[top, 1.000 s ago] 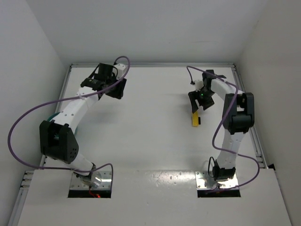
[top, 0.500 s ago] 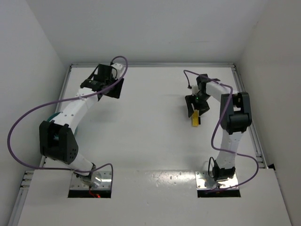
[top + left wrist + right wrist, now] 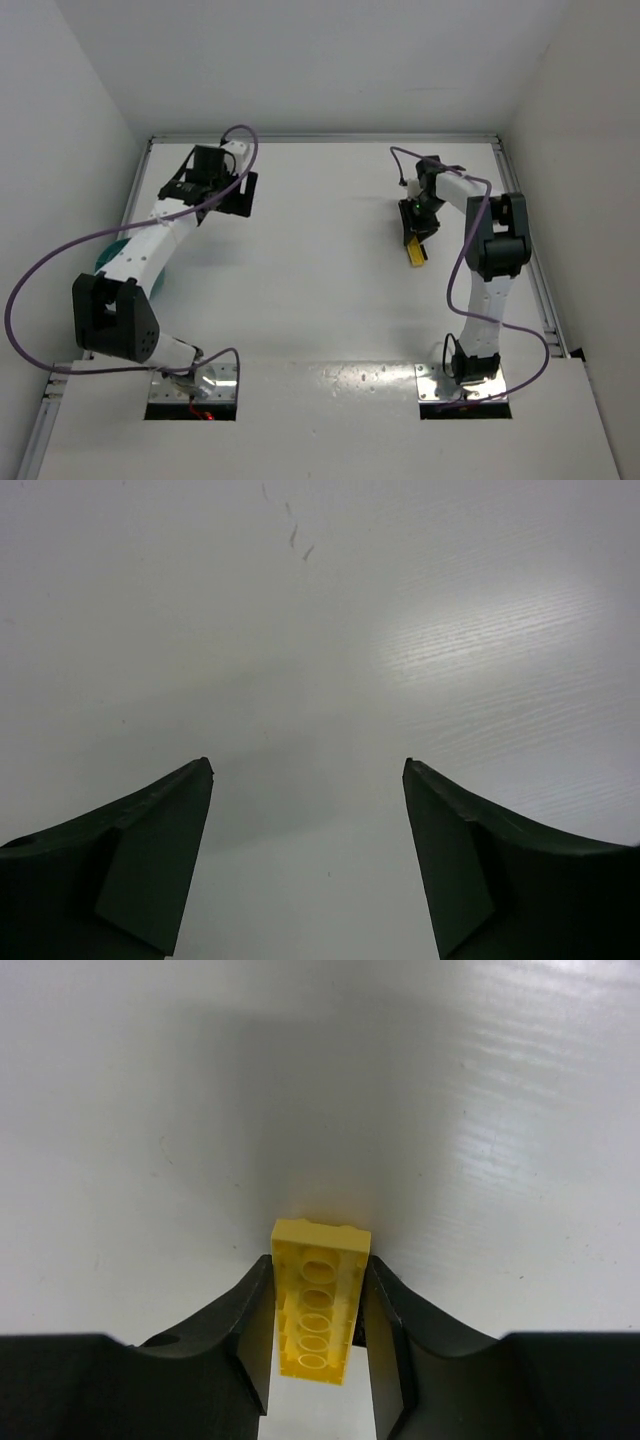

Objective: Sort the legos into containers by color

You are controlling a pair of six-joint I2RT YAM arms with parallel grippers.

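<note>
Right gripper (image 3: pixel 318 1272): narrowed, both black jaws pressed on the long sides of the yellow lego (image 3: pixel 318 1300); the brick's far end pokes out past the fingertips.
Left gripper (image 3: pixel 308 772): jaws wide apart, nothing between them, bare white table (image 3: pixel 300 610) ahead.
Container: the teal bowl (image 3: pixel 108 258) lies well behind the left gripper, mostly under that arm.
Risk: smooth sides could let the brick twist or slip on lifting, and the carry to the bowl is long.
Hard to make out: the bowl's dividers and contents. The brick probably rests on the table, though contact is unclear.
</note>
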